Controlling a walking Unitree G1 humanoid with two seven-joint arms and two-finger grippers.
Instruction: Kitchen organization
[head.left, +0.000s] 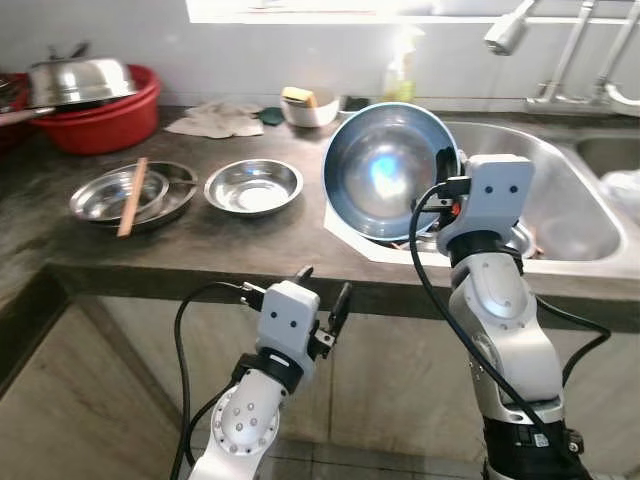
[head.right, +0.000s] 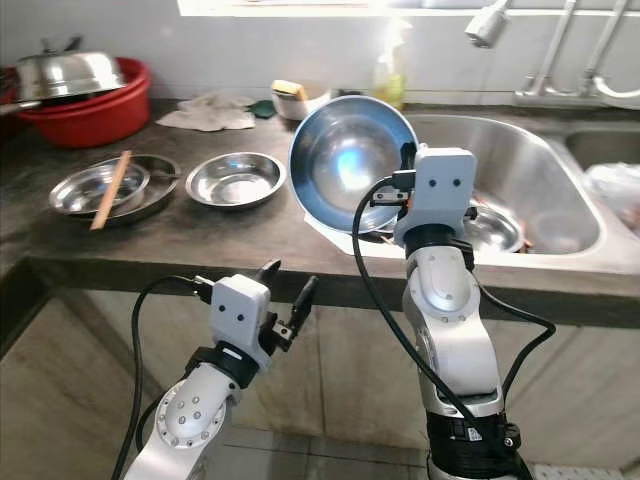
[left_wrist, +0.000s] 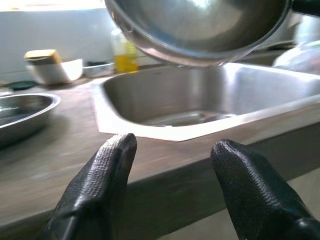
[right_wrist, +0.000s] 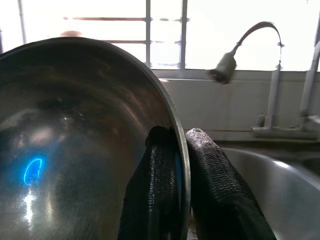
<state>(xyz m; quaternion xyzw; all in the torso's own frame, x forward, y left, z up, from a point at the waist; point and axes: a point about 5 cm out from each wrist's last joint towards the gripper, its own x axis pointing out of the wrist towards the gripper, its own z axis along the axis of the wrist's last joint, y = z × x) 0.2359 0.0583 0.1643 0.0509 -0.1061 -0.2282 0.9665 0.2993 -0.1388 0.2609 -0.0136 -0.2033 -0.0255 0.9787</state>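
Observation:
My right gripper (right_wrist: 181, 185) is shut on the rim of a large steel bowl (head.left: 385, 170), holding it tilted on edge above the left corner of the sink (head.left: 560, 200). Its hollow faces me. One finger lies inside the rim, the other outside. My left gripper (head.left: 322, 293) is open with nothing in it, held low in front of the counter edge (head.left: 200, 262). A shallow steel dish (head.left: 253, 186) sits on the dark counter. Left of it, a stack of steel plates (head.left: 130, 195) carries a wooden stick (head.left: 132, 195).
A red basin (head.left: 105, 115) with a steel lid (head.left: 80, 80) stands at the back left. A cloth (head.left: 215, 120), a white bowl with a sponge (head.left: 308, 103) and a soap bottle (head.left: 400, 70) line the back. A tap (head.left: 510, 28) hangs over the sink.

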